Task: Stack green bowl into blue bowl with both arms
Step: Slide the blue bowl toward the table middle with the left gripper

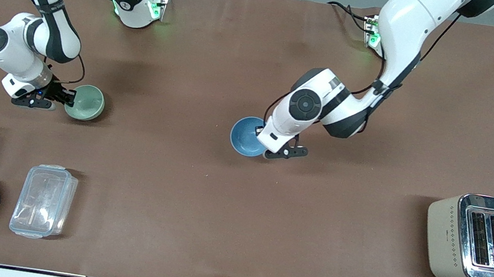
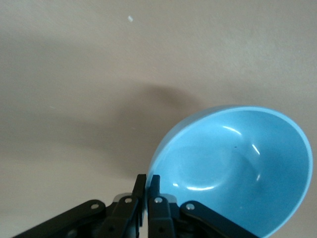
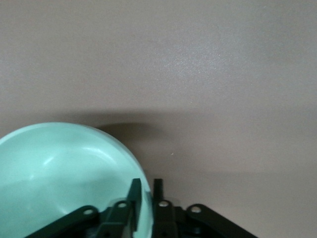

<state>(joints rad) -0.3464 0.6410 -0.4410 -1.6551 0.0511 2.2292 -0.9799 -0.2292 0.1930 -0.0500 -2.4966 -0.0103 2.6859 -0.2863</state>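
Blue glossy round bowl (image 1: 246,136), empty, mid-table, rim clamped between the left gripper (image 2: 147,187) fingers. Pale mint-green glossy round bowl (image 1: 86,102), also empty, toward the right arm's end, rim pinched by the right gripper (image 3: 146,191). Grasping step apparently done on both; next, probably lifting green over blue, lowering, releasing.

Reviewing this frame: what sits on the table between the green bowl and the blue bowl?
Nothing: the front view shows only bare brown table between the green bowl and the blue bowl.
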